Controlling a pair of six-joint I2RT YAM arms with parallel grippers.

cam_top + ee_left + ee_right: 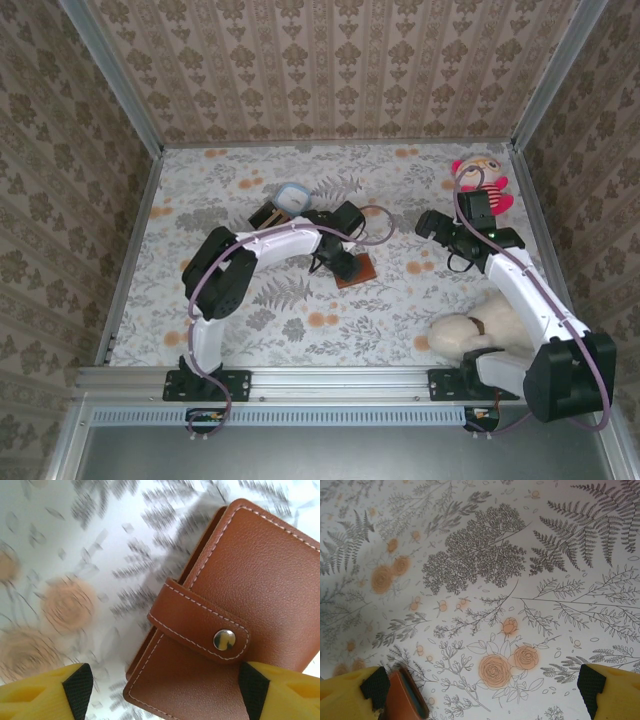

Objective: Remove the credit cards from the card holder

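The brown card holder [357,270] lies flat on the flowered tablecloth at mid table. In the left wrist view the card holder [250,580] is closed, its strap snapped down with a silver stud [224,640]. My left gripper [336,262] hangs low over it, open, with yellow fingers [75,690] either side of the holder's near corner and not touching it. My right gripper [432,226] is open to the right, over bare cloth. A corner of the card holder [405,697], with a blue inner edge, shows beside its left finger [370,687].
A small clear box [293,197] and a dark item [268,213] sit behind the left arm. A pink doll [482,183] stands at the back right and a white plush toy [462,335] lies by the right arm's base. Patterned walls enclose the table.
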